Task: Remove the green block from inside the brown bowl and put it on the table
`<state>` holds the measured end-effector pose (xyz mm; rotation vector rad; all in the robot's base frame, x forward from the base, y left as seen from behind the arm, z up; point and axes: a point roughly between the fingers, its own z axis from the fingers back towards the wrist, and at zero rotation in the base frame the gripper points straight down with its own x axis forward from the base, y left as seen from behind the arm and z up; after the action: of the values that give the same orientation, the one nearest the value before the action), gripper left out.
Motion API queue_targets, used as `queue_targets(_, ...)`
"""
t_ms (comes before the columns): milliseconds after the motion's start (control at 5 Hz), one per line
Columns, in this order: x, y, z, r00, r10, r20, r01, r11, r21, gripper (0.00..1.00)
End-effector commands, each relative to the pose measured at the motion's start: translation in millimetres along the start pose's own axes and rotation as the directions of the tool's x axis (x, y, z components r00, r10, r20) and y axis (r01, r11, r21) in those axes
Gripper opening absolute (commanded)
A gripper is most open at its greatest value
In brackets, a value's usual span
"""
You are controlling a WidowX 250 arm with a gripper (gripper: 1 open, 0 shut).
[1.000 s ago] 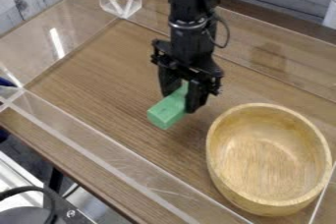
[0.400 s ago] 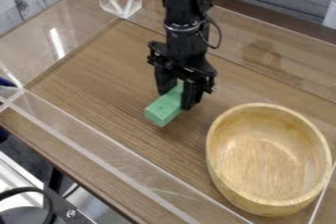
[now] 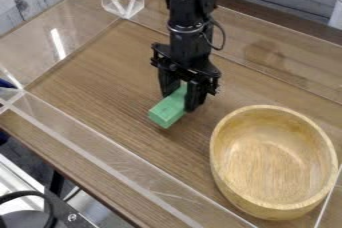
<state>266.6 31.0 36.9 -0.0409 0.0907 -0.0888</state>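
Table [image 3: 94, 82]: a brown wood-grain top bounded by low clear acrylic walls. It is both the work surface and the destination for the block; the bare stretch to the left of the bowl gives room to set something down.

Acrylic walls [image 3: 80, 157]: transparent edging along the near and far sides, apparently there to keep loose items from sliding off the top.

Arm [image 3: 190, 7]: a dark arm reaching down from the upper middle of the view, wrist vertical, so the tool approaches the surface from directly above.

Brown bowl [image 3: 274, 162]: a shallow light-tan wooden bowl at lower right, upright, with nothing visible inside. It stands just right of the block and apart from it, so a release here should not drop the block back in.

Gripper [image 3: 185, 94]: pointing straight down, jaws closed on the upper end of the block. The grip near one end leaves the rest of the bar hanging free below.

Green block [image 3: 170, 110]: a small bright green bar, outside the bowl, held tilted with its lower end at or just above the tabletop; actual contact cannot be told. Judged stage: placement nearly complete, release not yet done.
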Motion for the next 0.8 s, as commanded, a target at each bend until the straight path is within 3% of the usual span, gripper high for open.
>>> queue_targets(0, 13.4, 6.4, 13.0, 0.998, 0.011, 0.062, -0.012, 1.000, 0.011, 0.00)
queue_targets(600, 17.1, 9.5, 9.8, 0.998, 0.027, 0.062, -0.027, 1.000, 0.002, 0.00)
